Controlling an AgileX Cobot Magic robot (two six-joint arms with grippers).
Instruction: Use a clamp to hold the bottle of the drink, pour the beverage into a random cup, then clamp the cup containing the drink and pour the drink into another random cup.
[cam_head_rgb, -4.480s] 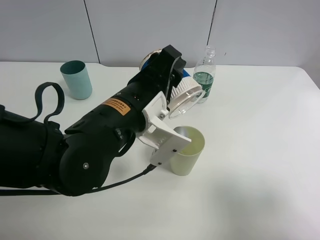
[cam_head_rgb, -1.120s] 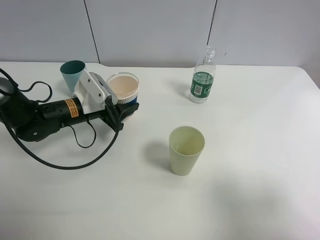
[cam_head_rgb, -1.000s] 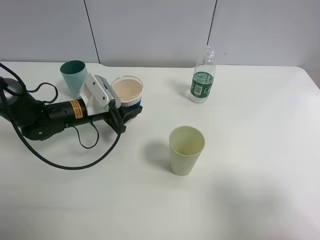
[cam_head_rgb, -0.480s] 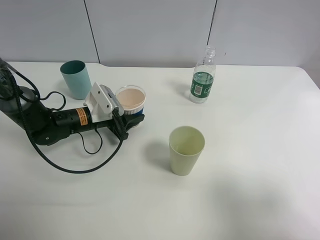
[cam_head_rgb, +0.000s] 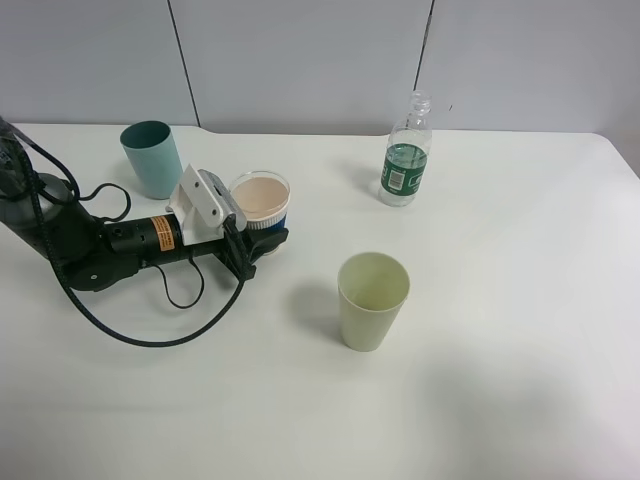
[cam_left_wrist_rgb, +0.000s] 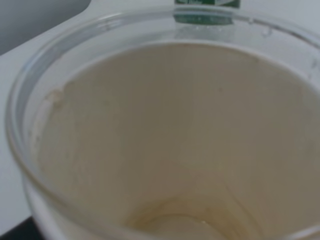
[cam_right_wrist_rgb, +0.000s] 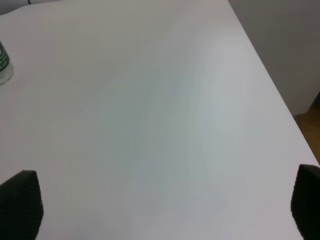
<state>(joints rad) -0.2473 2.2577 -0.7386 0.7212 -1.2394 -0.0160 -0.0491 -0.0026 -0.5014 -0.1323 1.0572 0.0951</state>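
Left tool (cam_head_rgb: 258, 245) clamped on the blue-sleeved cup (cam_head_rgb: 262, 200), upright on the table (cam_head_rgb: 500, 300), apparently set down after pouring; right tool wide open, empty

The high camera looks down from the bench's (cam_head_rgb: 520, 400) near edge toward the far wall. The left wrist camera sits almost against the blue-sleeved cup (cam_left_wrist_rgb: 165, 150), peering into it toward the bottle (cam_left_wrist_rgb: 206, 4), which both views share. The right wrist camera faces bare bench by its right edge, catching the bottle too.
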